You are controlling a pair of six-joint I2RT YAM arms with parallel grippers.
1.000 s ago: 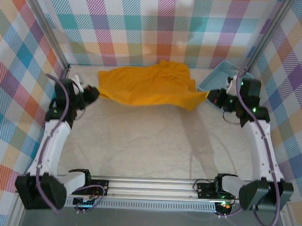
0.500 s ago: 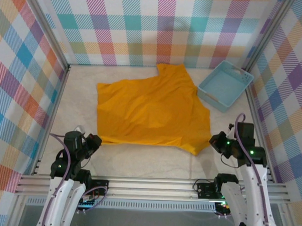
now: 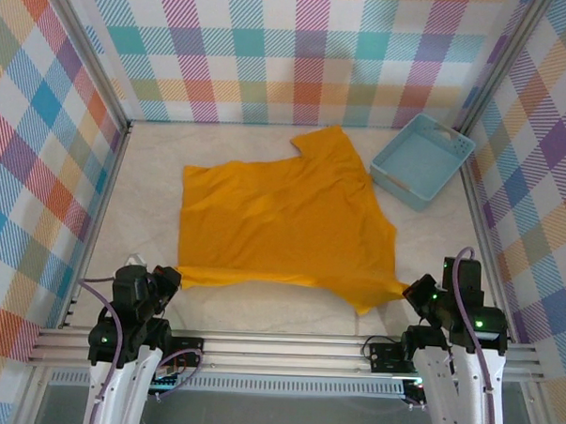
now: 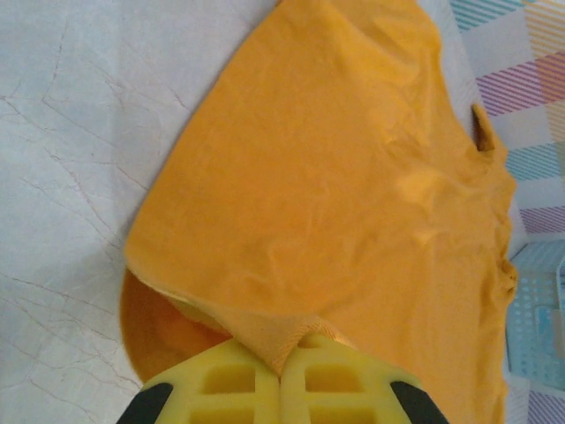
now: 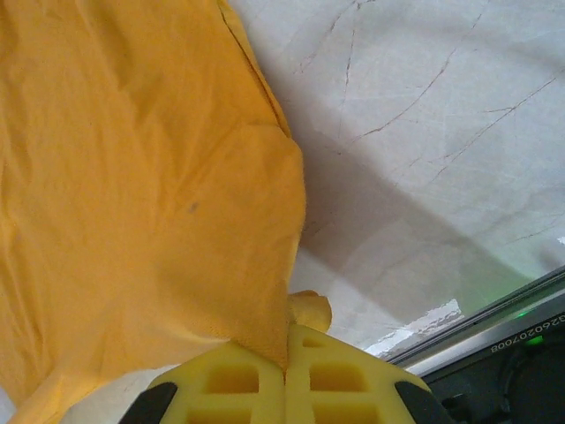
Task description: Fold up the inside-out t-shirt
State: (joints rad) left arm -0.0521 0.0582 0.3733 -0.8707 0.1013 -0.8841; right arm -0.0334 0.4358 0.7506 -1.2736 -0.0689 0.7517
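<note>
Mustard-orange t-shirt (image 3: 283, 221) spread flat on pale marbled surface (image 3: 260, 314), plain face up. Left gripper (image 3: 164, 280) clenched on near-left hem corner, right gripper (image 3: 414, 291) clenched on near-right corner (likely to stretch hem and smooth cloth for folding). Light blue basket (image 3: 421, 160) just beside far sleeve. No readable writing on shirt.

matt cotton t-shirt (image 3: 283, 221), smooth marbled table (image 3: 260, 310), plastic basket (image 3: 421, 162)

We look down from above and behind the arm bases onto the whole counter (image 3: 260, 310). Our wrist cameras sit close at the near corners of the t-shirt (image 3: 283, 221), left and right, looking across it; all views share that cloth.
</note>
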